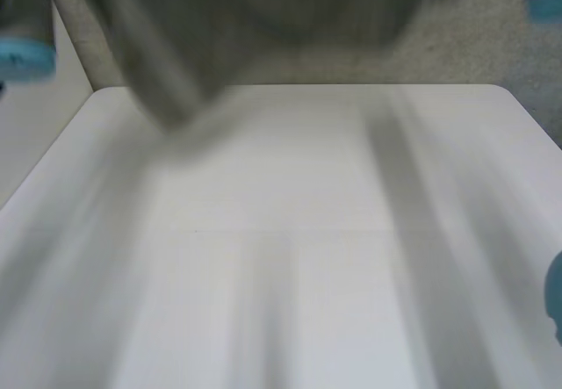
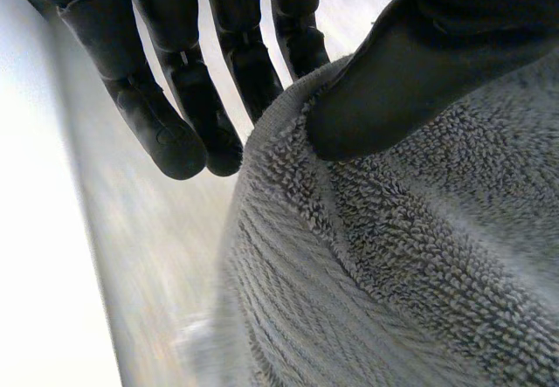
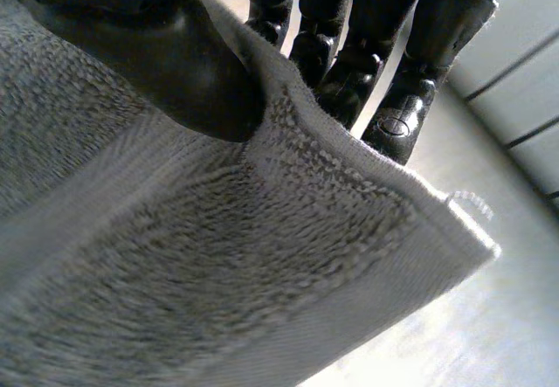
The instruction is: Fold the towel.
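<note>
I see the grey towel (image 1: 263,29) held up off the white table (image 1: 290,257), hanging over the table's far side in the head view. On my left wrist camera, the left hand (image 2: 393,81) grips the towel at its edge, with the thumb pressed into the pile and the fingers (image 2: 175,134) nearly straight on the other side of the cloth. On the right wrist camera, the right hand (image 3: 166,64) pinches the towel the same way near a corner, thumb on top and fingers (image 3: 397,125) behind the hem.
</note>
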Tool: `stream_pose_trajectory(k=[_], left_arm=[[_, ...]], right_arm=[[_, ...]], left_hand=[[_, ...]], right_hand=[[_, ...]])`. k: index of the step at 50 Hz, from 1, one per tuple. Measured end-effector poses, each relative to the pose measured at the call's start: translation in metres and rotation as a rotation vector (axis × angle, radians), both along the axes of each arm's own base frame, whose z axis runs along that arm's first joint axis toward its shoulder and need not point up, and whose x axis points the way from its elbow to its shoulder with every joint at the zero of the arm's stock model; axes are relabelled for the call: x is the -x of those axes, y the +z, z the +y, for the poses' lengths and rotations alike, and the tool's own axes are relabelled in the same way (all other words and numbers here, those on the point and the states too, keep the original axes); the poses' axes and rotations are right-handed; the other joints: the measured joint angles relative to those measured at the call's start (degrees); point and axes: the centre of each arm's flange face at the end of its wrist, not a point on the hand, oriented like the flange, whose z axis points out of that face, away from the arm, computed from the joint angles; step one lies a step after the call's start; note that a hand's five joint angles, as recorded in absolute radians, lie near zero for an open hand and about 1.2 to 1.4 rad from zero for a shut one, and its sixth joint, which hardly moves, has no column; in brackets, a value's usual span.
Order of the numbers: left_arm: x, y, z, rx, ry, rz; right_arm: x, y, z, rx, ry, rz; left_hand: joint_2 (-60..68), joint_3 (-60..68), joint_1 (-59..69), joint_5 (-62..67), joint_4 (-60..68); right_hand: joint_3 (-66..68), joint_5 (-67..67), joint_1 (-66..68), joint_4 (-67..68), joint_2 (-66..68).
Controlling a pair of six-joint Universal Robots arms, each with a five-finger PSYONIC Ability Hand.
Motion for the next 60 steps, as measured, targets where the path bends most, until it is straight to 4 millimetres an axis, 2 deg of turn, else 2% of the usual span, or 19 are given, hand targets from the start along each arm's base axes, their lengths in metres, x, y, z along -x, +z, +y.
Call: stream_pose_trajectory(k=[3, 6, 8, 11, 15, 18, 19, 25, 26, 28, 29, 33, 37, 39, 43, 46, 49, 55, 60], left_arm=[[-0.006, 0.038, 0.021, 0.166, -0.045, 0.107], [-0.009, 0.053, 0.032, 0.252, -0.08, 0.154], [-0.009, 0.05, 0.032, 0.261, -0.094, 0.157], [-0.006, 0.032, 0.025, 0.22, -0.104, 0.139], [-0.003, -0.01, 0.008, 0.109, -0.103, 0.091], [-0.002, -0.053, -0.006, 0.004, -0.108, 0.035], [-0.002, -0.061, -0.009, -0.014, -0.11, 0.024], [-0.001, -0.147, -0.026, -0.19, -0.149, -0.083], [-0.001, -0.155, -0.027, -0.206, -0.152, -0.091], [-0.001, -0.186, -0.032, -0.269, -0.162, -0.119], [-0.001, -0.194, -0.034, -0.285, -0.163, -0.126], [-0.006, -0.249, -0.04, -0.403, -0.154, -0.181], [-0.013, -0.291, -0.04, -0.503, -0.127, -0.265], [-0.017, -0.304, -0.039, -0.535, -0.116, -0.304], [-0.029, -0.315, -0.035, -0.579, -0.088, -0.377], [-0.039, -0.309, -0.032, -0.588, -0.065, -0.41], [-0.046, -0.295, -0.024, -0.583, -0.048, -0.423], [-0.049, -0.27, 0.001, -0.567, -0.044, -0.427], [-0.049, -0.253, 0.028, -0.569, -0.063, -0.444]], right_arm=[[0.009, 0.026, 0.017, 0.066, 0.097, -0.089], [0.011, 0.028, 0.018, 0.037, 0.158, -0.107], [0.009, 0.021, 0.014, -0.008, 0.173, -0.091], [0.001, -0.001, 0.002, -0.113, 0.175, -0.032], [-0.01, -0.042, -0.016, -0.266, 0.159, 0.078], [-0.02, -0.083, -0.03, -0.399, 0.144, 0.173], [-0.021, -0.091, -0.033, -0.424, 0.141, 0.189], [-0.034, -0.181, -0.052, -0.69, 0.124, 0.345], [-0.034, -0.191, -0.053, -0.716, 0.123, 0.358], [-0.036, -0.228, -0.056, -0.816, 0.12, 0.409], [-0.036, -0.238, -0.056, -0.841, 0.119, 0.421], [-0.035, -0.298, -0.053, -0.992, 0.115, 0.495], [-0.031, -0.342, -0.044, -1.095, 0.111, 0.544], [-0.028, -0.352, -0.041, -1.122, 0.109, 0.557], [-0.022, -0.349, -0.034, -1.136, 0.101, 0.556], [-0.016, -0.326, -0.029, -1.111, 0.094, 0.536], [-0.009, -0.296, -0.021, -1.072, 0.082, 0.51], [0.008, -0.248, -0.001, -1.019, 0.057, 0.476], [0.021, -0.23, 0.015, -1.025, 0.04, 0.474]], left_hand=[[0.0, 0.01, 0.0, 0.33, 0.0], [0.0, 0.01, 0.0, 0.57, 0.0], [0.0, 0.01, 0.0, 0.57, 0.0], [0.0, 0.02, 0.0, 0.57, 0.0], [0.0, 0.03, 0.0, 0.57, 0.0], [0.0, 0.05, 0.0, 0.57, 0.0], [0.0, 0.06, 0.0, 0.57, 0.0], [0.0, 0.1, 0.0, 0.57, 0.0], [0.0, 0.1, 0.0, 0.57, 0.0], [0.0, 0.11, 0.0, 0.57, 0.0], [0.0, 0.11, 0.0, 0.57, 0.0], [0.0, 0.11, 0.0, 0.57, 0.0], [0.0, 0.12, 0.0, 0.57, 0.0], [0.0, 0.12, 0.0, 0.57, 0.0], [0.0, 0.12, 0.0, 0.57, 0.0], [0.0, 0.12, 0.0, 0.57, 0.0], [0.0, 0.12, 0.0, 0.57, 0.0], [0.0, 0.13, 0.0, 0.57, 0.0], [0.0, 0.13, 0.0, 0.57, 0.0]], right_hand=[[0.0, 0.12, 0.02, 0.0, 0.0], [0.0, 0.18, 0.02, 0.0, 0.0], [0.0, 0.18, 0.03, 0.0, 0.0], [0.0, 0.18, 0.03, 0.0, 0.0], [0.0, 0.18, 0.07, 0.0, 0.0], [0.0, 0.18, 0.11, 0.0, 0.05], [0.0, 0.18, 0.11, 0.0, 0.19], [0.0, 0.18, 0.12, 0.0, 0.31], [0.0, 0.19, 0.12, 0.0, 0.3], [0.0, 0.19, 0.13, 0.0, 0.31], [0.0, 0.18, 0.13, 0.0, 0.31], [0.0, 0.18, 0.16, 0.0, 0.3], [0.0, 0.18, 0.17, 0.0, 0.3], [0.0, 0.18, 0.17, 0.0, 0.3], [0.0, 0.19, 0.17, 0.0, 0.31], [0.0, 0.19, 0.17, 0.0, 0.3], [0.0, 0.19, 0.17, 0.0, 0.31], [0.0, 0.19, 0.17, 0.0, 0.31], [0.0, 0.18, 0.17, 0.0, 0.31]])
